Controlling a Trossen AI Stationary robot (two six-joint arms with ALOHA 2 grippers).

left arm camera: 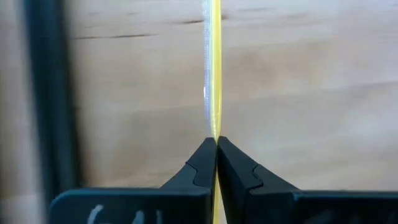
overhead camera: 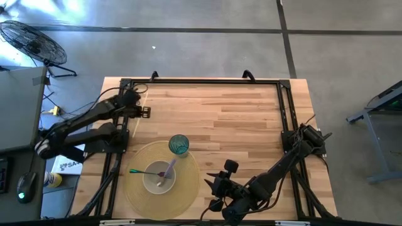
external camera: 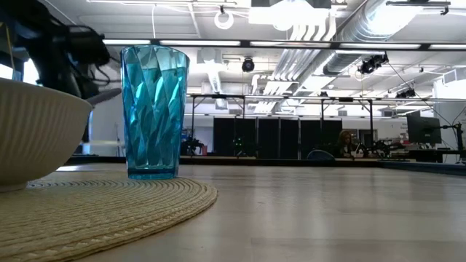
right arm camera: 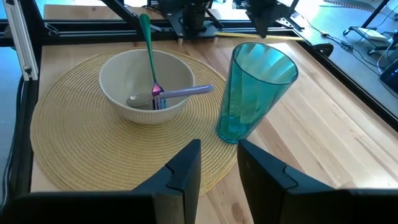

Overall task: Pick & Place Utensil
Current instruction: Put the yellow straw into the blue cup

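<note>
A thin yellow utensil (left arm camera: 214, 68) shows edge-on in the left wrist view and as a pale line (overhead camera: 134, 125) near the table's far left. My left gripper (overhead camera: 138, 108) is shut on it. A cream bowl (right arm camera: 146, 84) stands on a round woven placemat (right arm camera: 74, 143) at the near left. In it lie a green-handled utensil (right arm camera: 148, 46) and a purple-handled spoon (right arm camera: 183, 92). A teal cup (right arm camera: 255, 90) stands upright on the mat's edge. My right gripper (right arm camera: 219, 163) is open and empty, near the table's near edge, right of the mat. My left gripper pinches the yellow utensil's thin body (left arm camera: 215, 134) between its two fingers, which press on its flat sides. The utensil runs on beyond the fingertips, crosswise to the fingers. Whether it is clear of the table I cannot tell.
A black metal frame (overhead camera: 284, 113) runs along the table's far, left and right sides. Bare wood (overhead camera: 239, 125) lies between the mat and the right rail. In the low view the cup (external camera: 154, 109) and bowl (external camera: 36, 131) stand close together on the mat (external camera: 109, 207).
</note>
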